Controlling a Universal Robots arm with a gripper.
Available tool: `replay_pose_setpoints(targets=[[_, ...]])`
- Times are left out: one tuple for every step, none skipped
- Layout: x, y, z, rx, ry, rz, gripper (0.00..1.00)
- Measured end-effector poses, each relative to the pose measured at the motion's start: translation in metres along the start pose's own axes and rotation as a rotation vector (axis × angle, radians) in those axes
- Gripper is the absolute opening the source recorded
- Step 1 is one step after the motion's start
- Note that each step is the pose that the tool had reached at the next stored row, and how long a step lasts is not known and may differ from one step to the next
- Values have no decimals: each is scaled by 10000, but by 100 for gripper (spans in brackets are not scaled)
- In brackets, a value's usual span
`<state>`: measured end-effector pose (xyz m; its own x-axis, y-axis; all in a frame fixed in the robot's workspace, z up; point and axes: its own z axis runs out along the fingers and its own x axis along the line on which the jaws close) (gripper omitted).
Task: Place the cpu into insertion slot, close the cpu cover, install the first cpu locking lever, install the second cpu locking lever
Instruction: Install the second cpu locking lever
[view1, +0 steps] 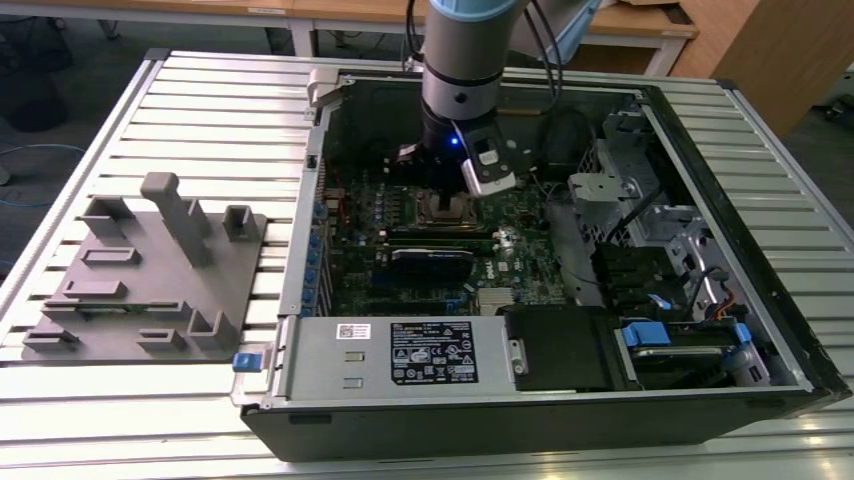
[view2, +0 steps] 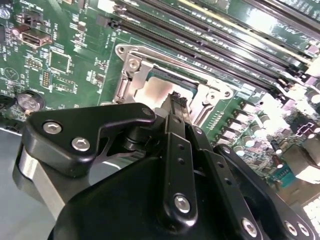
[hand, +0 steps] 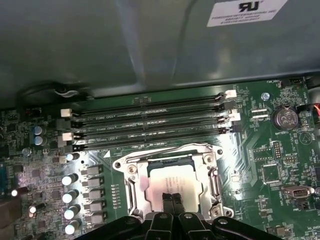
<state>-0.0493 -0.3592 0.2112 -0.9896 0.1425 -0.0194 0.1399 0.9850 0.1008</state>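
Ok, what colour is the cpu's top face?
Pale silvery-grey, slightly cream under the light; the cpu shows best in the first wrist view, inside the cpu cover.

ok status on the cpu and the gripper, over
Gripper down on the cpu, fingers together at its edge. Cpu seated in the insertion slot, cpu cover framing it. Nothing in the way.

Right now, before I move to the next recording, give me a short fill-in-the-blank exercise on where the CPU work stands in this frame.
1. The cpu lies inside the ____ frame of the cpu cover.
2. The tool has its fingertips together, touching the top of the ____.
3. In the first wrist view, the long black memory slots run between the cpu cover and the grey ____ wall.

Missing words: metal; cpu; case
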Motion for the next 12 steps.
replay_pose_setpoints(targets=[[-8,3,1,0,2,0,11],[-13,5,1,1,3,-1,11],[-17,8,2,0,4,-3,11],[-18,10,2,0,5,-6,11],[-17,16,3,0,5,-8,11],[-16,23,4,1,6,-10,11],[-16,29,4,1,6,-11,11],[-16,31,5,1,6,-12,11],[-16,32,5,0,6,-13,11],[-15,37,6,1,6,-10,11],[-14,41,7,1,6,-11,11],[-14,41,7,0,6,-11,11]])
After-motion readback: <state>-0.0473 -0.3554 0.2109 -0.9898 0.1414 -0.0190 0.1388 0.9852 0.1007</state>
